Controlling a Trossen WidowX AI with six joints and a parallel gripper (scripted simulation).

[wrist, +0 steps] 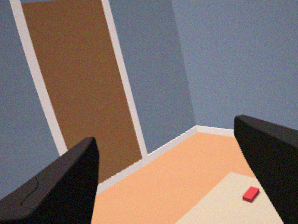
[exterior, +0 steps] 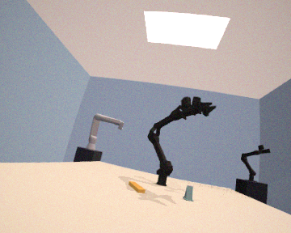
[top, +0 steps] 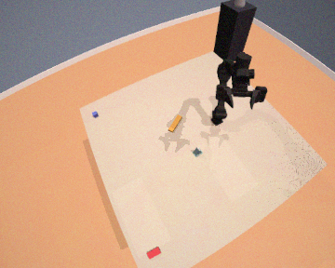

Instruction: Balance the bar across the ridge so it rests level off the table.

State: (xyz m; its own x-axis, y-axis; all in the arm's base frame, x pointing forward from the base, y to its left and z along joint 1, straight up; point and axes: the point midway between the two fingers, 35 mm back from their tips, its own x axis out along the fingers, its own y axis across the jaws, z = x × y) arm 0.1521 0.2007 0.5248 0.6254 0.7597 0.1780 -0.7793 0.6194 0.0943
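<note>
Blue walls [exterior: 39, 101], brown door [wrist: 80, 83], orange floor [top: 45, 186], ceiling light panel [exterior: 186, 29].

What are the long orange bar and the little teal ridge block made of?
The flat orange bar looks like matte plastic or painted wood: even colour, no shine or grain. The small teal ridge block looks similarly matte and smooth, perhaps plastic. The pictures can't settle either.

My top view looks steeply down from high above, taking in the whole tabletop [top: 268, 154] and the surrounding floor. My exterior view sits low, near the tabletop surface, facing the arm's base and the back wall. Both share the orange bar [top: 175, 123] and the arm. My wrist view looks out between the tool's [wrist: 176, 183] fingers toward a door.
</note>
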